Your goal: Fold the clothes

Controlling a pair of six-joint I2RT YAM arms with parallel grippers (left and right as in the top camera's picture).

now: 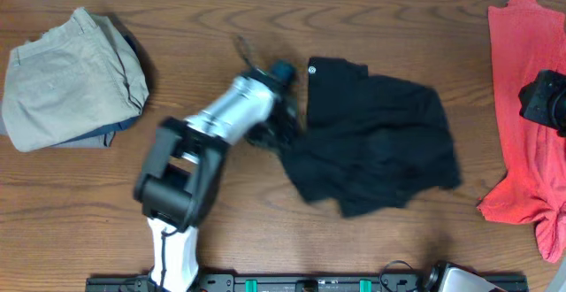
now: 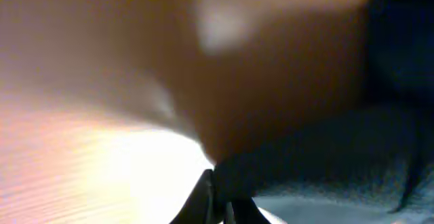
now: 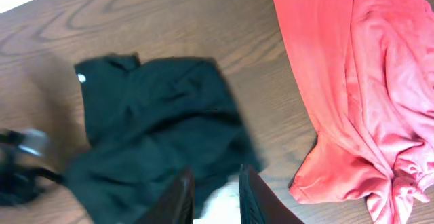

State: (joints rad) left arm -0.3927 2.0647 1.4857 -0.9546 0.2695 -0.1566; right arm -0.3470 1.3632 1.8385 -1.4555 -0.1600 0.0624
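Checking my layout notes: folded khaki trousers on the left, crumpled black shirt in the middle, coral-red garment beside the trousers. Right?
One error: the coral-red garment lies at the far right, beyond the black shirt, not beside the khaki trousers, as the overhead view shows. The rest holds.

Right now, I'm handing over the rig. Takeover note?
Left claw: shut at the black shirt's left edge; grip on fabric too blurred to confirm.
Right claw: open, empty, over the coral-red garment.
Khaki trousers: folded, far left.
Black shirt: crumpled mid-table. Coral-red garment: unfolded at right edge.
Left to do: fold both.
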